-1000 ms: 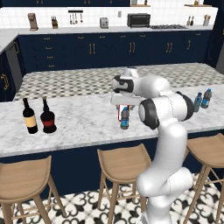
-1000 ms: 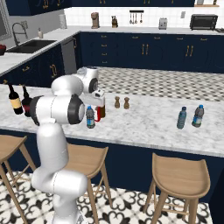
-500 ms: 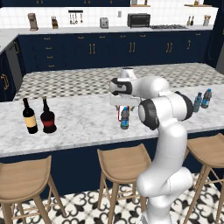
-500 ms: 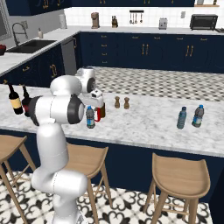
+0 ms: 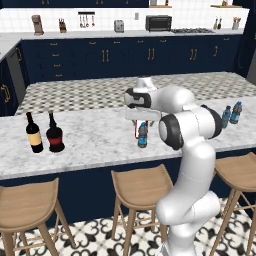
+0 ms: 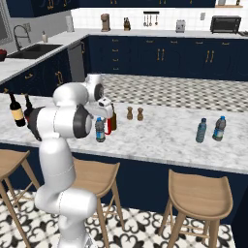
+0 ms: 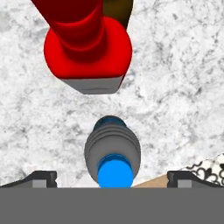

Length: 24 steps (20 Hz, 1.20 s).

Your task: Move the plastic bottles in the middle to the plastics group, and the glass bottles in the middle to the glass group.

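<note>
Hand view puts the water bottle (image 7: 112, 153) upright directly beneath my gripper (image 7: 112, 177), its cap between the spread, empty fingers, long axis running toward the camera. It stands near the counter (image 5: 90, 145) front edge, with the red bottle (image 7: 87, 48) just behind.

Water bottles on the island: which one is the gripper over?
The lone water bottle beside the red bottle, directly under the open gripper. The other two stand together far along the counter.
</note>
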Motion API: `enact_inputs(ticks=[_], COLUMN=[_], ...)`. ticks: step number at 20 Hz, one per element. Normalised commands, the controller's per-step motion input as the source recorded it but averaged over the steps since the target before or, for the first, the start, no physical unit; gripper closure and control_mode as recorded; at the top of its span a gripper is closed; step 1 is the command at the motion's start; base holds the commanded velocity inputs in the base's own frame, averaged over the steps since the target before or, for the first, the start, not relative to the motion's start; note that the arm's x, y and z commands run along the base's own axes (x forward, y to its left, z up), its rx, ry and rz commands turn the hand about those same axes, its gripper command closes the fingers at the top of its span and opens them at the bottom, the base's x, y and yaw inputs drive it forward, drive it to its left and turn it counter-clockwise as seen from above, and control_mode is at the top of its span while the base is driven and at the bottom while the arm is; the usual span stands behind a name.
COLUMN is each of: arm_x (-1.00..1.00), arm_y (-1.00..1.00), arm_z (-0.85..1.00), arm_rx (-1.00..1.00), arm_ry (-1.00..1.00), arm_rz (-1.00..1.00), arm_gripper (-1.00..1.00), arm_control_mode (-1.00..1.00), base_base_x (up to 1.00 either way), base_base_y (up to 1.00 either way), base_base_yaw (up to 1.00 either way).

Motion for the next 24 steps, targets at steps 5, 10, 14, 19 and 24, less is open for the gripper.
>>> enact_inputs(ticks=[5,10,14,19,24], arm_x=[-0.12,0.15,0.22,0.01,-0.01], arm_y=[0.0,0.0,0.0,0.0,0.0], arm_z=[0.09,-0.31,-0.17,-0.04,-0.11], arm_rx=[-0.05,-0.16,-0.06,0.0,0.0], arm_ry=[0.04,0.01,0.0,0.01,0.01], arm_rz=[-0.03,-0.04,0.0,0.0,0.0], arm_gripper=[-1.0,-1.0,-1.0,-1.0,-1.0], arm_control_mode=[-1.0,-1.0,-1.0,-1.0,-1.0], base_base_x=[0.0,0.0,0.0,0.0,0.0], base_base_y=[0.0,0.0,0.0,0.0,0.0], base_base_yaw=[0.0,0.0,0.0,0.0,0.0])
